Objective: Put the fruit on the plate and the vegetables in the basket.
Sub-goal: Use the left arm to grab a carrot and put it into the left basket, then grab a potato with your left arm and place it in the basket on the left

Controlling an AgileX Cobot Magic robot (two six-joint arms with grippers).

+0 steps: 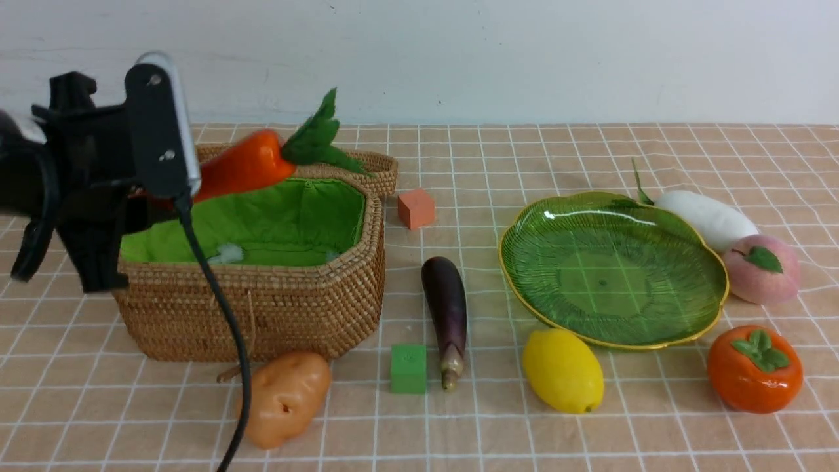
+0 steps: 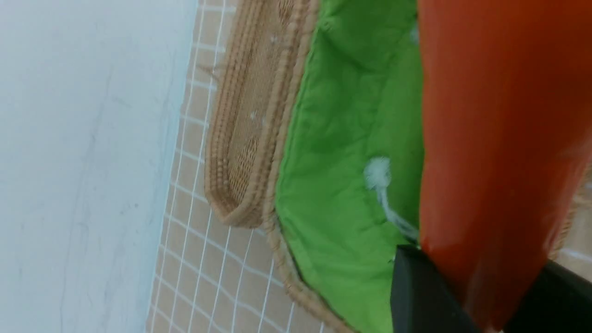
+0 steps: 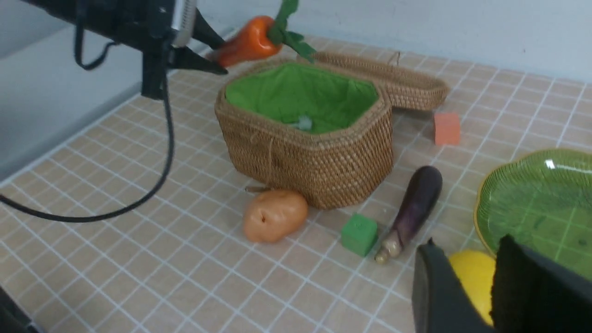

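My left gripper (image 2: 481,296) is shut on the narrow end of the orange-red carrot (image 1: 246,164), holding it tilted above the open wicker basket (image 1: 262,301) with its green lining. On the table lie the potato (image 1: 288,396), eggplant (image 1: 446,308) and white radish (image 1: 704,216). The green glass plate (image 1: 609,275) holds nothing. The lemon (image 1: 562,370), persimmon (image 1: 754,370) and peach (image 1: 763,269) lie around it. My right gripper (image 3: 469,252) is open and raised, with the lemon (image 3: 471,282) showing through the gap between its fingers. It is outside the front view.
The basket's lid (image 1: 373,167) leans behind the basket. An orange cube (image 1: 415,208) sits beside the lid and a green cube (image 1: 408,368) next to the eggplant's stem. The left arm's black cable (image 1: 229,341) hangs in front of the basket, by the potato.
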